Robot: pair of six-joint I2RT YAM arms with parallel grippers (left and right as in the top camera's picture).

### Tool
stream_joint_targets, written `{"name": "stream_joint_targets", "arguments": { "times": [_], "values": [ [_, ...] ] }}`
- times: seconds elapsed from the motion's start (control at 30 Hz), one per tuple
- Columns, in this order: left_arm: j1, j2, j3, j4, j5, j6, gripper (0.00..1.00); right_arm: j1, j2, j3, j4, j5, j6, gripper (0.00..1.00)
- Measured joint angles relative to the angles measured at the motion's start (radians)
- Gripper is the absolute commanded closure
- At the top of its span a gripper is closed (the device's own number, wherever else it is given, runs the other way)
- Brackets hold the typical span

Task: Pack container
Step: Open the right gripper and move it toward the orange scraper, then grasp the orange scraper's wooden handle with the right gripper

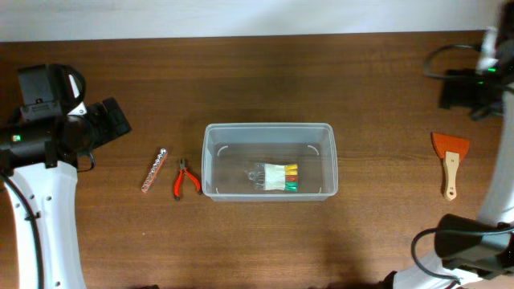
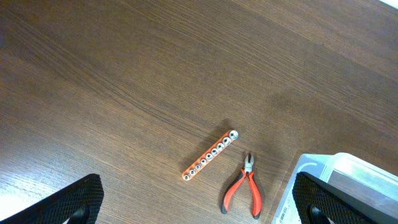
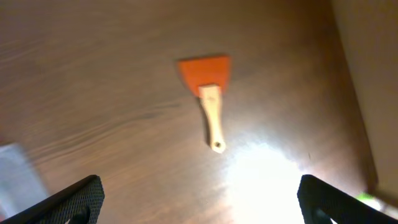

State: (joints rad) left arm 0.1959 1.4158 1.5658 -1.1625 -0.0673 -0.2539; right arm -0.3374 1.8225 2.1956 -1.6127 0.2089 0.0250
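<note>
The clear plastic container (image 1: 269, 160) sits mid-table with a small set of coloured-handled tools (image 1: 277, 177) inside. Its corner shows in the left wrist view (image 2: 348, 186). Left of it lie red-handled pliers (image 1: 186, 178) (image 2: 245, 190) and an orange socket strip (image 1: 155, 169) (image 2: 210, 154). An orange scraper with a wooden handle (image 1: 450, 160) (image 3: 208, 93) lies at the right. My left gripper (image 2: 199, 208) is open and empty, high above the pliers and strip. My right gripper (image 3: 199, 205) is open and empty, high above the table near the scraper.
The wooden table's far edge meets a light wall (image 1: 241, 16). The table's right edge shows in the right wrist view (image 3: 357, 93). A bright glare patch (image 3: 261, 180) lies on the wood below the scraper.
</note>
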Motion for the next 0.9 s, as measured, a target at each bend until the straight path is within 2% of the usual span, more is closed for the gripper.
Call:
{"name": "stream_joint_targets", "arguments": {
  "times": [0.27, 0.47, 0.6, 0.9],
  "values": [
    [0.000, 0.000, 0.000, 0.000, 0.000, 0.000, 0.01, -0.192, 0.007, -0.287, 0.233, -0.011, -0.051, 0.01],
    [0.000, 0.000, 0.000, 0.000, 0.000, 0.000, 0.01, -0.232, 0.017, -0.616, 0.506, -0.092, -0.163, 0.01],
    [0.000, 0.000, 0.000, 0.000, 0.000, 0.000, 0.01, -0.232, 0.023, -0.767, 0.644, -0.137, -0.222, 0.01],
    [0.000, 0.000, 0.000, 0.000, 0.000, 0.000, 0.01, -0.244, 0.024, -0.872, 0.771, -0.166, -0.268, 0.01]
  ]
}}
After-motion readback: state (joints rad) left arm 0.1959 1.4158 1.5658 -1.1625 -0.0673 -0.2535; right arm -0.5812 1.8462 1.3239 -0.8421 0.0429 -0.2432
